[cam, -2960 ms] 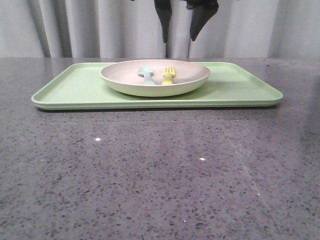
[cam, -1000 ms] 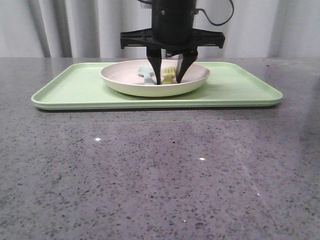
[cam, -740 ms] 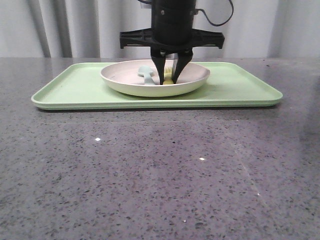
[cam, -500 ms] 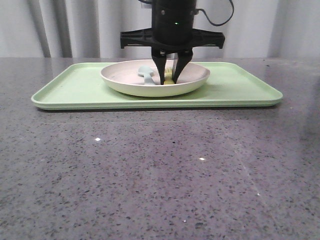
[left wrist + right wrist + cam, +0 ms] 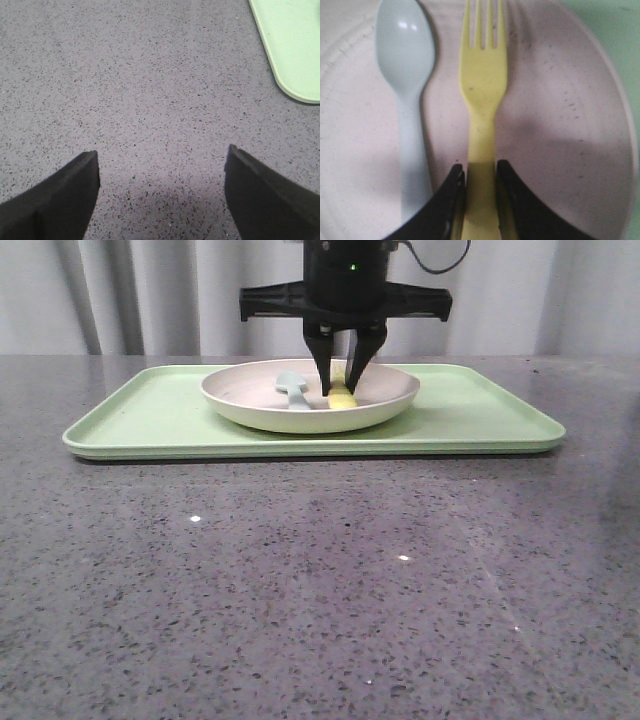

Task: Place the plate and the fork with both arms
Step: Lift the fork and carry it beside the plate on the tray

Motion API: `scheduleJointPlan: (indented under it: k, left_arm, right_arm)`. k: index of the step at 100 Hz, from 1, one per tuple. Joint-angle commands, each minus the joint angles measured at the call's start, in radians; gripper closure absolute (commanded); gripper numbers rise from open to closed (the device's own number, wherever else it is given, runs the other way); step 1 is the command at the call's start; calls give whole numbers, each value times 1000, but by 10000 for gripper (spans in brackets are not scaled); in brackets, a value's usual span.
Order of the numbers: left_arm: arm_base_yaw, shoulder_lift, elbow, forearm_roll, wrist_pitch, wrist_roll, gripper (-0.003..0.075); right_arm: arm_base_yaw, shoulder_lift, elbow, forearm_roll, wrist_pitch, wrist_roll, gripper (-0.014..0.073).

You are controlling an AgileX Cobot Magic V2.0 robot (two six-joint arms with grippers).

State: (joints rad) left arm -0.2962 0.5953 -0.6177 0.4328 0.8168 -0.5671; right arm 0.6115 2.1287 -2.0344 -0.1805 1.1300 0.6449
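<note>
I see right claw (image 5: 343,386) clamped on yellow fork (image 5: 481,125) handle, fork in plate (image 5: 385,405) beside blue spoon (image 5: 407,90), seemingly barely lifted. Left claw (image 5: 162,185) spread wide over bare surface (image 5: 150,75). Plate untouched on green tray (image 5: 150,415); placing remains.

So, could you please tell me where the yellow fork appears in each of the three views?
Front view: the fork is at centre, in the plate, pinched between the right gripper fingers.
Left wrist view: not in it.
Right wrist view: the fork runs up the middle, its handle between the fingers.
Shared landmark: the pale blue spoon beside it.
</note>
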Motion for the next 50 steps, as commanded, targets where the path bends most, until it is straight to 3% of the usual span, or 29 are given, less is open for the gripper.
scheduleJointPlan:
  k: [1, 50]
  left_arm:
    - [1, 1, -29, 24, -56, -14, 207]
    - [1, 1, -29, 24, -56, -14, 207]
  right_arm:
    - [1, -67, -63, -15, 1, -7, 589]
    - [1, -127, -104, -67, 40, -77, 589]
